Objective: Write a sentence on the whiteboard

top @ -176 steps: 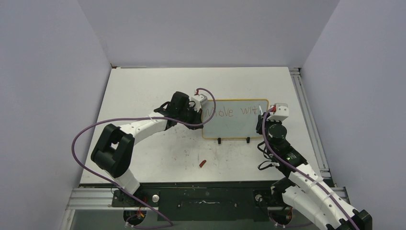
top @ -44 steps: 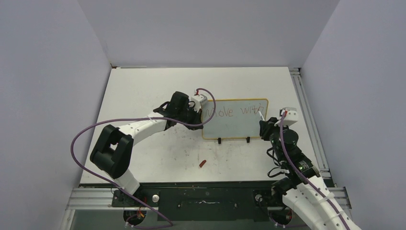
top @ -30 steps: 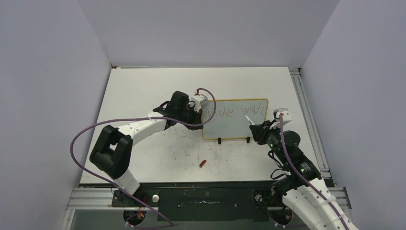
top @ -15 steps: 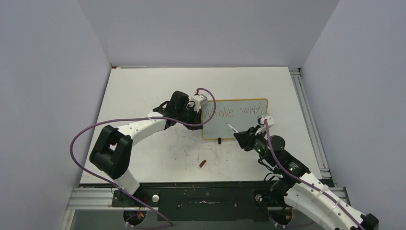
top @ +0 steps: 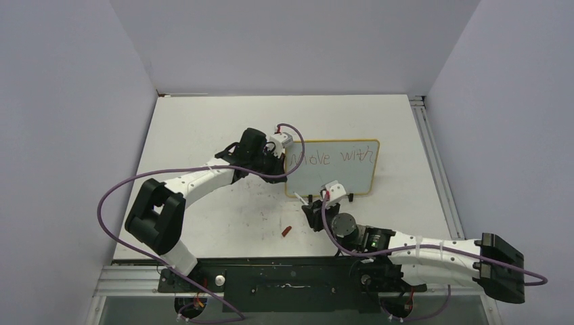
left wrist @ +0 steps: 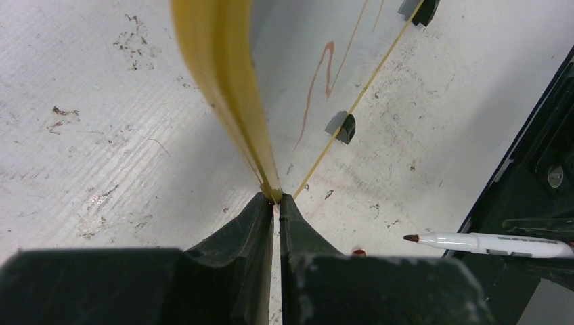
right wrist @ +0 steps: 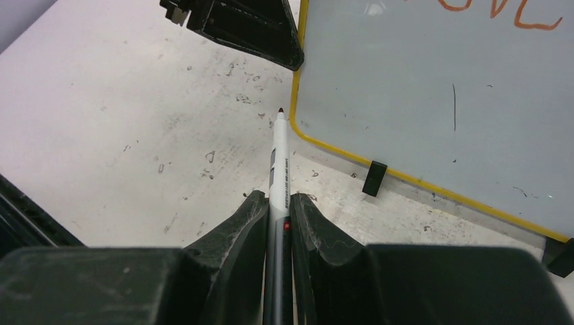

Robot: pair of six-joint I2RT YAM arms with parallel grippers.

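Note:
The whiteboard [top: 332, 177] stands on its two black feet on the table, with the sentence [top: 329, 158] reading "Move with" in reddish-brown along its top. My left gripper [top: 283, 162] is shut on the board's yellow left edge [left wrist: 227, 95]; its fingertips [left wrist: 276, 198] pinch the frame. My right gripper [top: 311, 210] is shut on a white marker [right wrist: 279, 162] and holds it low in front of the board's near left corner. The uncapped marker tip is just off the frame and not touching the face [right wrist: 433, 101]. The marker also shows in the left wrist view [left wrist: 494, 243].
A small red marker cap [top: 286, 231] lies on the table in front of the board, left of my right arm. A metal rail [top: 433, 169] runs along the table's right edge. Grey walls enclose the table on three sides.
My right arm has swung left and down from the board's right end to its near left corner, with the marker lifted off the face. The left gripper and the board have not moved.

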